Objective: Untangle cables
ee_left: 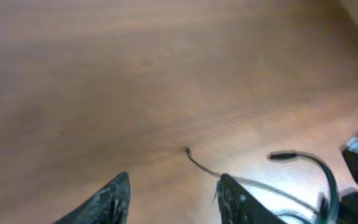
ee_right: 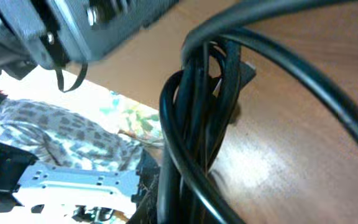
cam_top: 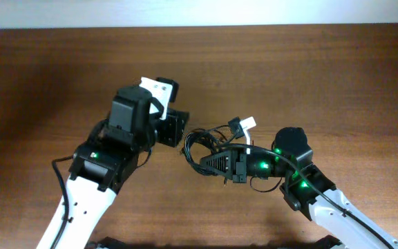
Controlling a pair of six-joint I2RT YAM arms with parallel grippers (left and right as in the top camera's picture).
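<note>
Cables (ee_right: 191, 124) in bunched black loops at right gripper (cam_top: 203, 163), closure unclear | left gripper (ee_left: 173, 182) spread, empty

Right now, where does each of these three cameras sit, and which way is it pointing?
Overhead: fixed above the table, looking straight down; both arms show, left end effector and right end effector either side of the cables.
Left wrist: on the left arm, looking ahead and down over bare wood; its own two fingertips show at the bottom, apart.
Right wrist: on the right arm, close against the looped cables; its own fingers are not clear.
Shared: all three views catch the cables.
</note>
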